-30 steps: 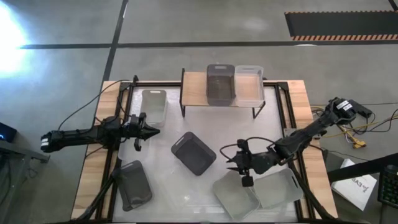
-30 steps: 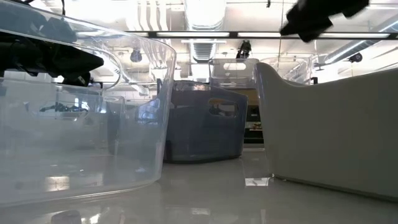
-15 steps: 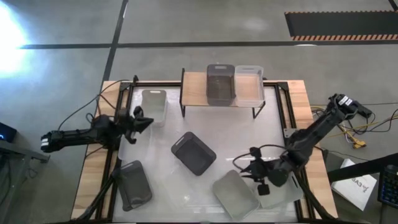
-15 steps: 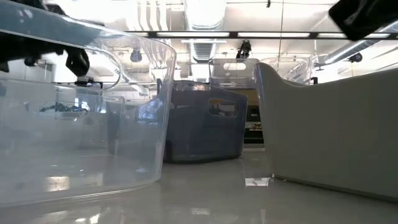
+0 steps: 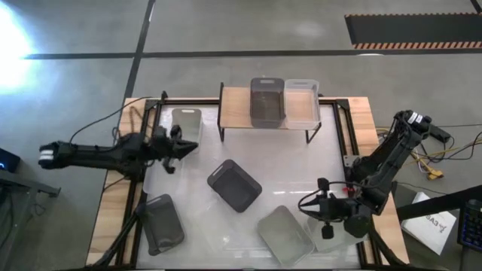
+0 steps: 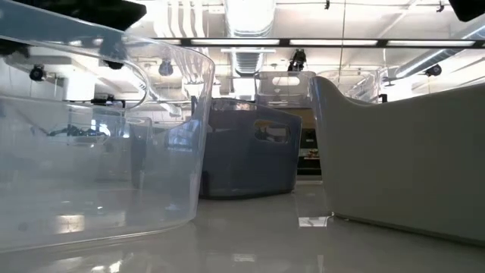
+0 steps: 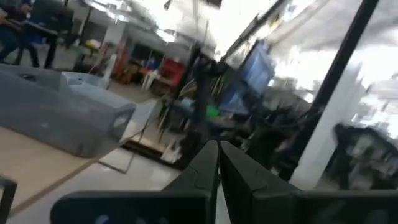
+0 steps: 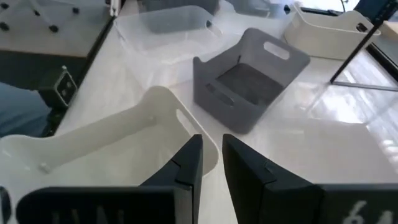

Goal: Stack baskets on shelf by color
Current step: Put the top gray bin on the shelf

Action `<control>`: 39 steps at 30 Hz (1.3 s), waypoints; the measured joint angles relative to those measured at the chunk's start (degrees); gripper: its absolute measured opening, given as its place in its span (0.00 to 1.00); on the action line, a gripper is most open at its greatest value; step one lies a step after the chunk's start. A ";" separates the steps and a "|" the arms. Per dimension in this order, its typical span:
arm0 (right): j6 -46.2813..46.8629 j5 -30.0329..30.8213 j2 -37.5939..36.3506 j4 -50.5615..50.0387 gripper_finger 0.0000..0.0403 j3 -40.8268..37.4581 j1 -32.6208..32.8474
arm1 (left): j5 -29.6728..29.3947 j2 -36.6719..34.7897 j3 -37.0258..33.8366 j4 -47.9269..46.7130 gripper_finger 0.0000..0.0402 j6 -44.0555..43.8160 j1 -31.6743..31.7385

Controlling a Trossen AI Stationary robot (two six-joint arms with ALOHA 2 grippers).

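Grey concrete floor is filling the upper half of the frame, 2 dark lines crossing it, a black hazard-striped mat sitting upper right, glare blowing out upper left.

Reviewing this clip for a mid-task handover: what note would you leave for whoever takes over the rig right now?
Left gripper: shut, empty, beside the pale plastic basket off the shelf's left end.
Right gripper: fingers narrowly apart, empty, above the light grey plastic basket.
Done: one dark grey plastic basket and one pale translucent basket sit side by side on the light-wood shelf.
Left: those two table baskets, plus the second dark grey basket mid-table, the clear basket below the left arm, and another pale basket partly under the right arm.
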 joint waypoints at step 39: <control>13.11 -0.35 3.08 -11.59 0.13 -1.36 5.16 | -23.30 32.35 38.41 -86.87 0.40 -16.71 13.52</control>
